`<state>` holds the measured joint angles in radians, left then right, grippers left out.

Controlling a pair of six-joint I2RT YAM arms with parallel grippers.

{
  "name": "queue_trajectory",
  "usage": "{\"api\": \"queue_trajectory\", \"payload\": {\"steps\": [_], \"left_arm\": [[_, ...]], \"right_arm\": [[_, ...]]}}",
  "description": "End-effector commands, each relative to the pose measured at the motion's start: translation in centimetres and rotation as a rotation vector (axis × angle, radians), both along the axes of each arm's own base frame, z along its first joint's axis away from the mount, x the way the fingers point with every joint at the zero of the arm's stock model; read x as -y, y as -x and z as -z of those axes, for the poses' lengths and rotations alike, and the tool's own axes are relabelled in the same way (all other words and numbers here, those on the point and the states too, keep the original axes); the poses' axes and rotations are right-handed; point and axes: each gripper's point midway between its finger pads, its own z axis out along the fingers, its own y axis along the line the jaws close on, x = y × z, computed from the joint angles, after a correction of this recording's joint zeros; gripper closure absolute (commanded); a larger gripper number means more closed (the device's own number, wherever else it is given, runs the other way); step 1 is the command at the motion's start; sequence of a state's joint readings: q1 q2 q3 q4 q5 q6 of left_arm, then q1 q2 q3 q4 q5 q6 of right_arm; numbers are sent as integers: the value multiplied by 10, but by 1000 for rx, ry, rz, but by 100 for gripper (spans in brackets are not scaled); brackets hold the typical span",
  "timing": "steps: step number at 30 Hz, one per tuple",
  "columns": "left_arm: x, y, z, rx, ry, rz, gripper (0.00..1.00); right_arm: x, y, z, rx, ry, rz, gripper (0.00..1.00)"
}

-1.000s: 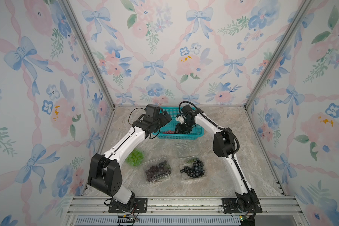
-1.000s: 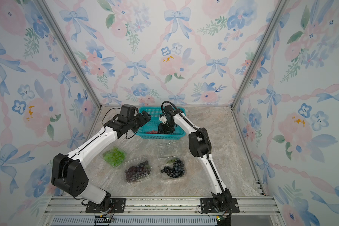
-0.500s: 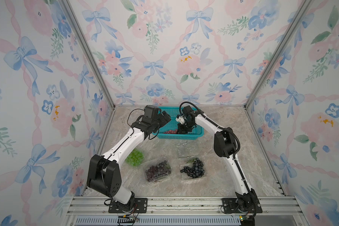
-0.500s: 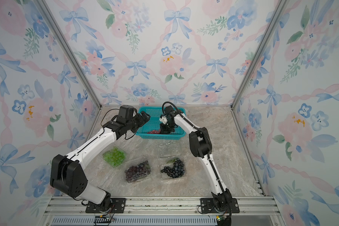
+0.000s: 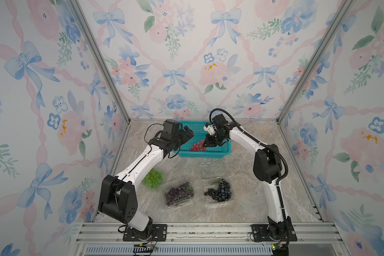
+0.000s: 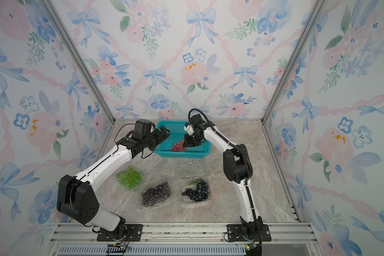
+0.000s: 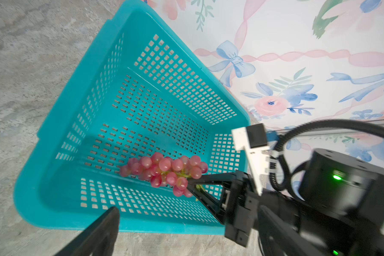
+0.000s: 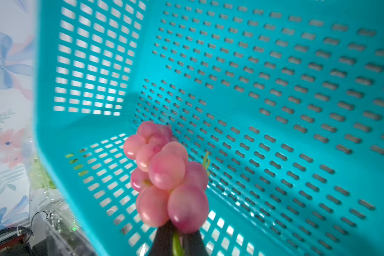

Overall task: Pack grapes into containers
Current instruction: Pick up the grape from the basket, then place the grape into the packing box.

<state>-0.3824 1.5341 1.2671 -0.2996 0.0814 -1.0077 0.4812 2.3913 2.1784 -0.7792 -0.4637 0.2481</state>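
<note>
Red grapes (image 5: 197,145) are clenched by the right pincer (image 5: 206,144) inside the teal basket (image 5: 203,154).
In both top views the left pincer (image 5: 187,133) stands released by the basket's rim, its arm hiding part of the green grapes (image 5: 153,179); clear containers (image 5: 179,195) sit nearer on the surface (image 5: 237,199). The left wrist view shows the whole bunch stretched sideways from the jaws. The right wrist view shows the green stem pinched, the fingers mostly cut off.

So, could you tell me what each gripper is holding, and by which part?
The right gripper pinches the red grapes by their green stem; the left gripper holds nothing.
</note>
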Motion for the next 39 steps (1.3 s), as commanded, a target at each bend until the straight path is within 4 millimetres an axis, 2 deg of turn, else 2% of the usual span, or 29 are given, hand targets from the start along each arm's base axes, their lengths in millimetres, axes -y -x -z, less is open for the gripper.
{"api": "queue_trajectory", "payload": {"steps": [1,8,11,15,18,24,27,30,34,39], "left_arm": [[0,-1,-20,48,24,11,2],[-1,0,-28,70,23,19,2],[-5,3,-35,98,0,19,2],[-14,9,-43,138,-36,15,2],[-19,16,-45,157,-62,15,2],[-25,32,-45,183,-93,38,2],[-26,40,-43,182,-89,44,2],[-22,49,-44,188,-86,56,2],[-10,59,-45,200,-91,79,2],[12,73,-40,204,-104,126,2]], "right_arm": [[5,-8,-45,91,-55,29,100],[18,2,-97,172,-78,28,100],[24,12,-115,195,-71,19,100],[34,38,-136,216,-80,13,100],[44,67,-149,222,-92,17,100],[64,143,-151,222,-60,-2,100],[71,177,-143,218,-28,-15,100],[69,207,-134,211,-38,-33,100],[66,235,-112,196,-54,-34,100],[60,253,-80,174,-68,-33,100]]}}
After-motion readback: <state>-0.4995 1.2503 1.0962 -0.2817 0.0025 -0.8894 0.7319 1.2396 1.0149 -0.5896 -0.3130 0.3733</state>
